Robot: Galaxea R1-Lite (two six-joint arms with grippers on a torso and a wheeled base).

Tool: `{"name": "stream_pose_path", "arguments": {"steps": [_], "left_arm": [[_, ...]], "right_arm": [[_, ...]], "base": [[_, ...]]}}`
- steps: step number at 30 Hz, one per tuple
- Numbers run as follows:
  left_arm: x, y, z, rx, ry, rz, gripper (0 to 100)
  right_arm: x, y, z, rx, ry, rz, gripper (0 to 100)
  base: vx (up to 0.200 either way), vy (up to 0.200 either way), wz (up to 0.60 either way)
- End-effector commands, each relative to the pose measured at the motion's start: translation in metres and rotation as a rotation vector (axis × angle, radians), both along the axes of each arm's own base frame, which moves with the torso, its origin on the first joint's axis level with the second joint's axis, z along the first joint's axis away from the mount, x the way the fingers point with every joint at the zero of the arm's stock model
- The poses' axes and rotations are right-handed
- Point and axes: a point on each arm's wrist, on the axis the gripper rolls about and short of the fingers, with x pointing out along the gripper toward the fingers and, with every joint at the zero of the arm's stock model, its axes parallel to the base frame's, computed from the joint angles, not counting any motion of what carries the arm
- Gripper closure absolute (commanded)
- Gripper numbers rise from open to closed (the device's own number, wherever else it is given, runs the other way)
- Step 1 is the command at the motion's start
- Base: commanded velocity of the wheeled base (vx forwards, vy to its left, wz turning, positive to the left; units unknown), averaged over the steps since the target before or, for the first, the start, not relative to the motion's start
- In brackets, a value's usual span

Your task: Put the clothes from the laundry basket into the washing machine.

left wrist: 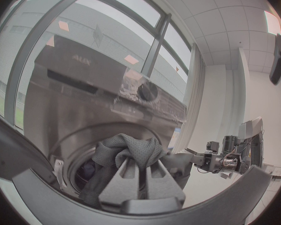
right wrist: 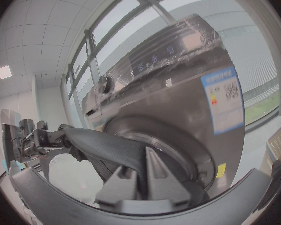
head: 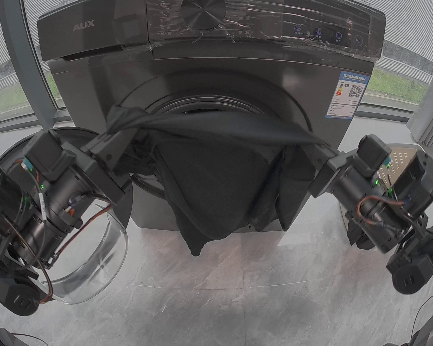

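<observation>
Left claw (head: 114,140) and right claw (head: 321,151) are each clenched on an end of the dark garment (head: 211,183), stretching it wide right before the washing machine (head: 274,82) mouth, probably to feed it in clear of the open door (head: 84,258).

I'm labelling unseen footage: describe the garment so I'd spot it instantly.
Find the grey washing machine. Across its round opening, a dark garment is stretched between the left end effector and right end effector. Its sagging folds contrast with the smooth metal.
</observation>
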Motion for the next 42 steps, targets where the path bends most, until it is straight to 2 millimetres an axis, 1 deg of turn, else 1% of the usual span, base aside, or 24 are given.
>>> {"name": "stream_pose_path", "arguments": {"steps": [1, 2, 4, 5, 8, 10, 12, 15, 17, 19, 20, 23, 24, 25, 27, 30, 31, 32, 34, 37, 39, 42], "left_arm": [[0.013, -0.026, -0.032, 0.079, 0.109, -0.053, 100], [0.021, -0.032, -0.03, 0.083, 0.09, -0.046, 100], [0.028, -0.037, -0.032, 0.089, 0.082, -0.039, 100], [0.03, -0.038, -0.031, 0.088, 0.078, -0.039, 100], [0.031, -0.036, -0.031, 0.086, 0.073, -0.033, 100], [0.031, -0.037, -0.028, 0.08, 0.063, -0.033, 100], [0.031, -0.039, -0.023, 0.07, 0.049, -0.039, 100], [0.03, -0.041, -0.021, 0.063, 0.038, -0.046, 100], [0.03, -0.041, -0.02, 0.06, 0.033, -0.046, 100], [0.029, -0.041, -0.018, 0.057, 0.028, -0.048, 100], [0.029, -0.041, -0.018, 0.057, 0.028, -0.048, 100], [0.029, -0.041, -0.016, 0.053, 0.019, -0.049, 100], [0.029, -0.041, -0.016, 0.053, 0.019, -0.049, 100], [0.028, -0.041, -0.016, 0.052, 0.014, -0.051, 100], [0.027, -0.043, -0.015, 0.045, 0.007, -0.059, 100], [0.026, -0.043, -0.015, 0.047, 0.006, -0.06, 100], [0.027, -0.043, -0.015, 0.046, 0.005, -0.06, 100], [0.027, -0.043, -0.015, 0.046, 0.005, -0.06, 100], [0.027, -0.043, -0.015, 0.045, 0.003, -0.061, 100], [0.026, -0.044, -0.014, 0.044, 0.001, -0.063, 100], [0.023, -0.044, -0.009, 0.031, -0.015, -0.071, 100], [0.02, -0.045, -0.007, 0.027, -0.021, -0.081, 100]], "right_arm": [[-0.023, 0.015, -0.028, -0.074, 0.098, 0.096, 0], [-0.027, 0.018, -0.04, -0.106, 0.141, 0.116, 0], [-0.037, 0.014, -0.062, -0.174, 0.213, 0.129, 0], [-0.045, 0.011, -0.074, -0.219, 0.253, 0.145, 0], [-0.065, 0.007, -0.094, -0.3, 0.325, 0.198, 0], [-0.066, 0.005, -0.1, -0.323, 0.351, 0.195, 0], [-0.056, 0.007, -0.104, -0.321, 0.36, 0.162, 0], [-0.027, 0.009, -0.111, -0.308, 0.373, 0.089, 0], [-0.014, 0.015, -0.118, -0.306, 0.377, 0.074, 0], [-0.005, 0.021, -0.126, -0.314, 0.384, 0.071, 0], [-0.005, 0.021, -0.126, -0.314, 0.384, 0.071, 0], [0.011, 0.036, -0.142, -0.328, 0.393, 0.072, 0], [0.013, 0.037, -0.144, -0.33, 0.393, 0.07, 0], [0.024, 0.046, -0.152, -0.332, 0.386, 0.07, 0], [0.035, 0.058, -0.157, -0.323, 0.364, 0.074, 0], [0.042, 0.073, -0.164, -0.317, 0.347, 0.095, 0], [0.041, 0.082, -0.165, -0.316, 0.333, 0.117, 0], [0.041, 0.086, -0.165, -0.313, 0.324, 0.126, 0], [0.048, 0.1, -0.169, -0.304, 0.305, 0.141, 0], [0.056, 0.108, -0.173, -0.299, 0.3, 0.139, 0], [0.066, 0.114, -0.174, -0.285, 0.285, 0.134, 0], [0.073, 0.124, -0.18, -0.276, 0.274, 0.137, 0]], "base": [[0.0, 0.0, 0.0], [0.0, 0.0, 0.0], [0.0, 0.0, 0.0], [0.0, 0.0, 0.0], [0.0, 0.0, 0.0], [0.0, 0.0, 0.0], [0.0, 0.0, 0.0], [0.0, 0.0, 0.0], [0.0, 0.0, 0.0], [0.0, 0.0, 0.0], [0.0, 0.0, 0.0], [0.0, 0.0, 0.0], [0.0, 0.0, 0.0], [0.0, 0.0, 0.0], [0.0, 0.0, 0.0], [0.0, 0.0, 0.0], [0.0, 0.0, 0.0], [0.0, 0.0, 0.0], [0.0, 0.0, 0.0], [0.0, 0.0, 0.0], [0.0, 0.0, 0.0], [0.0, 0.0, 0.0]]}}
